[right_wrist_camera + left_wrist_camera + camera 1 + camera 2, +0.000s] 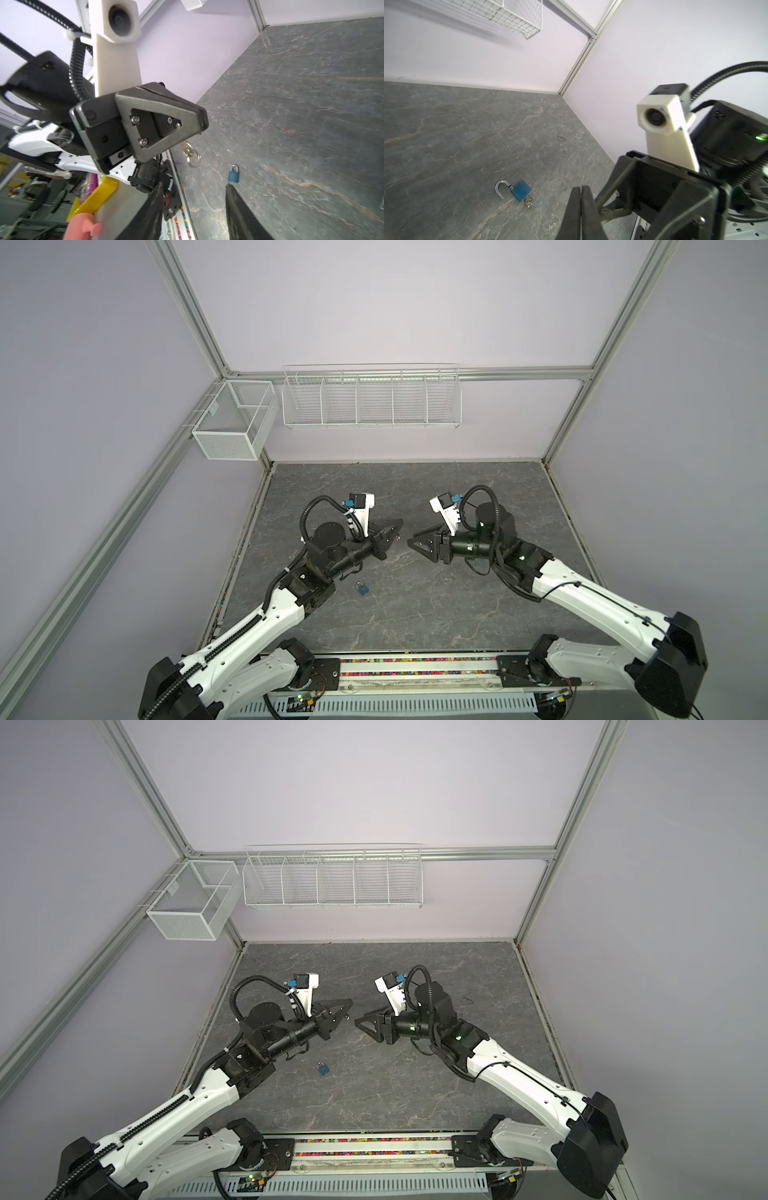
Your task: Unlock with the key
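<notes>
A small blue padlock (pixel 363 588) (pixel 323 1068) lies flat on the grey stone-look table, near the front of my left arm. In the left wrist view the padlock (pixel 520 190) has its silver shackle swung open, and a small silver key (pixel 528 202) sticks out of its base. My left gripper (pixel 400 524) (pixel 350 1004) (pixel 580 188) hangs above the table's middle, shut. In the right wrist view a second key (pixel 185 147) on a ring hangs from its fingertips. My right gripper (pixel 417 537) (pixel 363 1018) (pixel 194 184) faces it, a short gap away, open and empty. The padlock (pixel 233 176) is also seen there.
Two white wire baskets (pixel 232 425) (pixel 370 400) hang on the walls at the back left and back middle. A rail with coloured bits (pixel 415 668) runs along the table's front edge. Metal frame posts stand at the table's corners.
</notes>
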Tool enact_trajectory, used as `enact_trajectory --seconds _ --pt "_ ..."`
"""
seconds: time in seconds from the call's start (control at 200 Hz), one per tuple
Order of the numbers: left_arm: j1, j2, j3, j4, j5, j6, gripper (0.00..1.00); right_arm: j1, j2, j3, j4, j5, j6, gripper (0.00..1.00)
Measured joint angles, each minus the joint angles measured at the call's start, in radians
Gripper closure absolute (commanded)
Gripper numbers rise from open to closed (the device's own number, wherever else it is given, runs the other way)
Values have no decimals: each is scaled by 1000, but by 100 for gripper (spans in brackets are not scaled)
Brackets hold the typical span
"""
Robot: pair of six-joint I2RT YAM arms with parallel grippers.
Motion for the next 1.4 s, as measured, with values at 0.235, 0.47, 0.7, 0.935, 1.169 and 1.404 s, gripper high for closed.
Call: enact_trajectory --seconds 0.235,0.47,0.7,0.935,1.169,1.404 --pt "0 3 -5 103 75 4 100 -22 19 -5 119 -131 74 64" --pt "0 10 -5 140 121 -2 100 -27 84 -5 192 -198 102 73" --pt "0 15 -5 146 136 -4 100 -28 102 -5 259 -238 133 76" --pt "0 16 -5 150 143 -4 100 -28 104 -5 294 -250 141 85" --pt "1 16 -5 149 141 -4 100 -29 118 -5 316 -262 145 93" --pt "1 16 -5 145 130 -3 95 -29 120 -5 323 -264 151 93"
